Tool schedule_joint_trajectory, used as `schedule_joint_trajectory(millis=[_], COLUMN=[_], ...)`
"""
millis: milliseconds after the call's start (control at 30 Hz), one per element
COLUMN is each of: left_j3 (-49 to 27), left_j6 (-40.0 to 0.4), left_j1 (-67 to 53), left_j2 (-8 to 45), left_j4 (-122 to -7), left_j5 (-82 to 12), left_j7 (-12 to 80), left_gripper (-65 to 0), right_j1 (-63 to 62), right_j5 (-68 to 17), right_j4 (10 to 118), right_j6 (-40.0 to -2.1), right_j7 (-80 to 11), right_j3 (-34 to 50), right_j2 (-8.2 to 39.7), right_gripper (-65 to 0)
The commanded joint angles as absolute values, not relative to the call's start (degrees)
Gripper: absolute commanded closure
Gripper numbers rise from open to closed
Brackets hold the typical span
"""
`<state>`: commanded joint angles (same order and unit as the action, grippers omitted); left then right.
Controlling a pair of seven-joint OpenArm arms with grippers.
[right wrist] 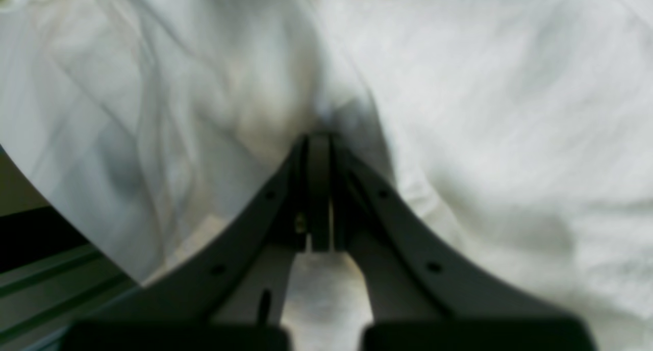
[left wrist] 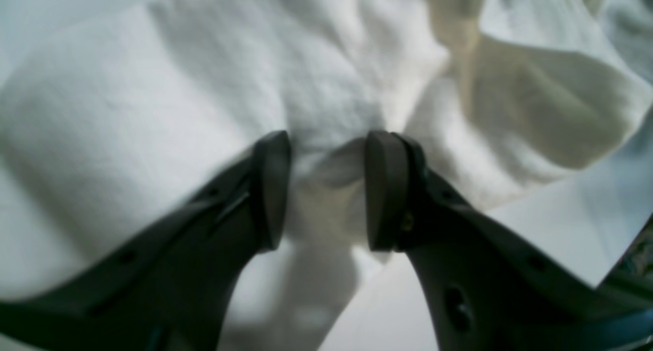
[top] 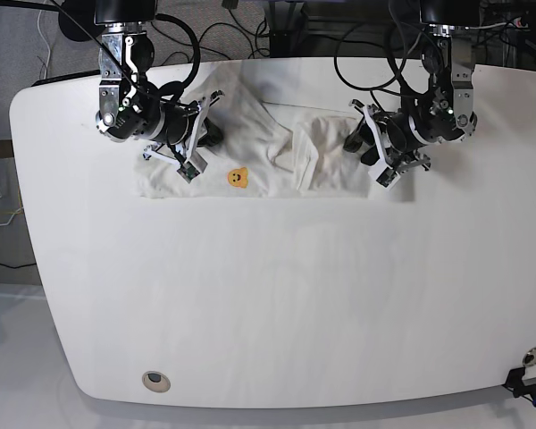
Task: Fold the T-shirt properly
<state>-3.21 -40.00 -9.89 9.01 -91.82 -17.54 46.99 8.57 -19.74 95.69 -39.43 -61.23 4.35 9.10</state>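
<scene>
The white T-shirt (top: 277, 156) lies spread at the far side of the table, with a small yellow emblem (top: 239, 178) facing up and its right part folded over. My right gripper (top: 204, 127) is at the shirt's left part. In the right wrist view it (right wrist: 319, 139) is shut, with a ridge of the T-shirt (right wrist: 484, 111) pinched at its tips. My left gripper (top: 364, 143) is at the shirt's right part. In the left wrist view it (left wrist: 329, 142) has its pads a little apart, and a thick bunch of the T-shirt (left wrist: 204, 85) fills the gap.
The white tabletop (top: 277, 295) stretches toward the near edge. Cables and dark equipment (top: 286, 27) sit behind the table's far edge. A round grommet (top: 155, 382) is at the near left. Both arm bases stand at the far edge.
</scene>
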Motion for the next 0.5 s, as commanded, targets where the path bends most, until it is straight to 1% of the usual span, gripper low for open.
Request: schedule_joint_trajectory(millis=[267, 500], left_j3=[-3.4, -3.6], left_j6=[-40.0, -40.0], left_j1=[-9.9, -10.1], left_j2=[9.3, 9.4], left_j4=[-92.3, -100.3], left_j5=[-17.6, -17.6], left_j7=[47.0, 47.1], left_gripper=[-22.7, -22.7], right_j1=[8.5, 6.5], right_j5=[-19.7, -19.7], right_j4=[95.7, 97.0], right_j6=[-39.4, -39.3], right_j7=[-61.2, -61.2], right_j3=[4.4, 4.5], right_j2=[9.1, 9.2], right_gripper=[0.0, 0.0])
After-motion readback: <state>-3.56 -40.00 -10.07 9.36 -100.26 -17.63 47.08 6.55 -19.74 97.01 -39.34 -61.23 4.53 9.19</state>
